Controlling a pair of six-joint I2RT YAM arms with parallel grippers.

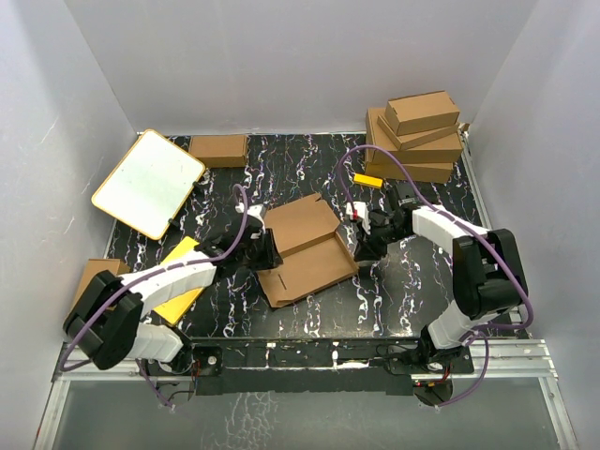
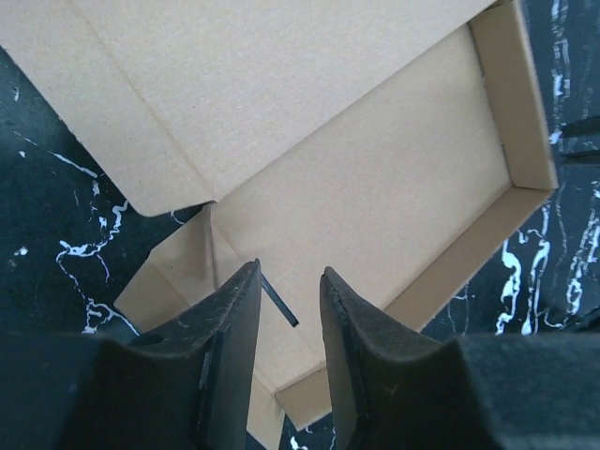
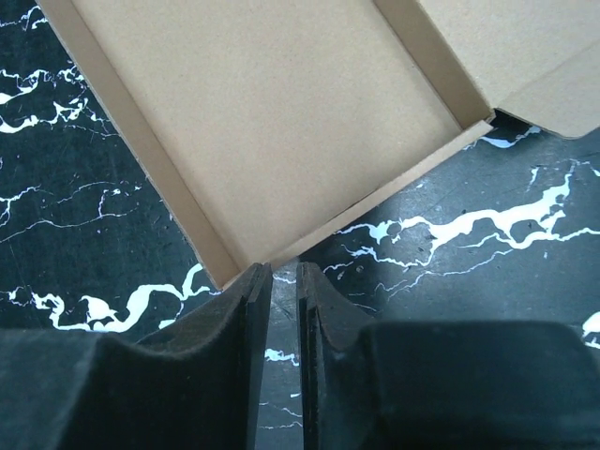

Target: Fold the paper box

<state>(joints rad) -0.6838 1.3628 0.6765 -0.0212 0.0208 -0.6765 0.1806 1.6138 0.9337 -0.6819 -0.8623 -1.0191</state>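
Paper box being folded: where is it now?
Top view: the paper box lies open mid-table, between the left gripper on its left and the right gripper at its right corner.

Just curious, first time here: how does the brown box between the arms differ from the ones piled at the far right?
The paper box lies open, tray interior showing; the stacked boxes are shut. The paper box sits alone on the table; the stacked boxes rest on one another. Both are plain brown cardboard.

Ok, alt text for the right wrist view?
The right claw, fingers slightly parted and holding nothing, points at the near corner of the open paper box. It lies on a black marbled table, lid flap at upper right.
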